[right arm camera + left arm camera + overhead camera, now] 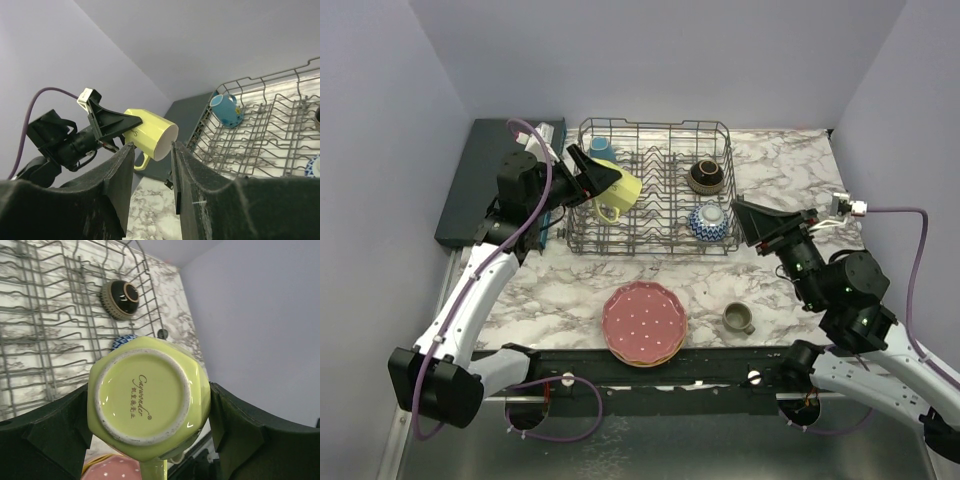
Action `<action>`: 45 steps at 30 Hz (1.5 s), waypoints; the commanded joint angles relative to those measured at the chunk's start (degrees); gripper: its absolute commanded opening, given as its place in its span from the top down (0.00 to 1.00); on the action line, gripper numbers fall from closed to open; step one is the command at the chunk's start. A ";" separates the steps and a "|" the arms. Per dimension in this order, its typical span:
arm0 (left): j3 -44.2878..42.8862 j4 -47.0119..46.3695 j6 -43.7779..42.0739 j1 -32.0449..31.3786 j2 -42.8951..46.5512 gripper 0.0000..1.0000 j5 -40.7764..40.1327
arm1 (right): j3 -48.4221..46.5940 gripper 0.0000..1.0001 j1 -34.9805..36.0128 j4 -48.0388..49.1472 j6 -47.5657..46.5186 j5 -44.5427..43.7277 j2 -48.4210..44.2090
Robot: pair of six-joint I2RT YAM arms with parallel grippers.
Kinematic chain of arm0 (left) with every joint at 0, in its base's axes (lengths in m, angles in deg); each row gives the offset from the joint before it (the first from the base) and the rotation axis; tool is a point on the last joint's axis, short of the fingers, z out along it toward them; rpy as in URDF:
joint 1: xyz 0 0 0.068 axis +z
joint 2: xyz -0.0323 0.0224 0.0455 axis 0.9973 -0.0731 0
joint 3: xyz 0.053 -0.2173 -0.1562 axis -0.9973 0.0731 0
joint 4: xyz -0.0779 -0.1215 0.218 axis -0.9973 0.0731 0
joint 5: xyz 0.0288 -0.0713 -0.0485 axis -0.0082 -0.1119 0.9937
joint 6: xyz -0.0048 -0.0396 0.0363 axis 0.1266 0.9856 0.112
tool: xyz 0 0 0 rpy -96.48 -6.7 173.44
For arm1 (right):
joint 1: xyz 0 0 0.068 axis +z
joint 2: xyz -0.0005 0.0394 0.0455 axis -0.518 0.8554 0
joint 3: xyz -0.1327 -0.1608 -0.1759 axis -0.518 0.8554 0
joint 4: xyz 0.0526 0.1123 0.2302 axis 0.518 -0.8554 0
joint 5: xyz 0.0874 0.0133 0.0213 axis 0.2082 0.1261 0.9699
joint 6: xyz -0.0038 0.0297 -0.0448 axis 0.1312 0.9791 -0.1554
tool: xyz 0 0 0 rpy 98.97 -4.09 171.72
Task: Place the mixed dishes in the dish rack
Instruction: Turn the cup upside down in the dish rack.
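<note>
Top external, blue mug (738,318), two bowls (706,176) in dish rack (655,128), left pincer (592,178) clamping yellow mug (620,188), right pincer (746,222) part-open, empty.

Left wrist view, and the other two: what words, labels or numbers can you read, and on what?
"Caywonder" with ®, in script, as best it reads: underside of the yellow mug.
Chinese characters beneath it: too small to read.
Dark mark on the mug's side, right wrist view: partly hidden, unreadable.
No other text shows.
</note>
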 commanded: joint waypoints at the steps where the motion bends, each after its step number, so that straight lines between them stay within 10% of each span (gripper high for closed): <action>1: -4.66 0.20 -6.75 0.15 -0.53 1.00 -8.07 | -0.07 0.59 0.08 -4.97 -2.61 -3.38 -1.44; 28: -13.00 3.24 -17.98 -13.03 -21.16 1.00 -54.71 | 3.06 0.57 0.09 -11.95 -2.05 -8.36 -7.17; 45: -20.41 1.67 -14.99 -13.58 -36.66 1.00 -70.19 | 5.05 0.54 0.13 -11.26 -2.81 -10.89 -7.61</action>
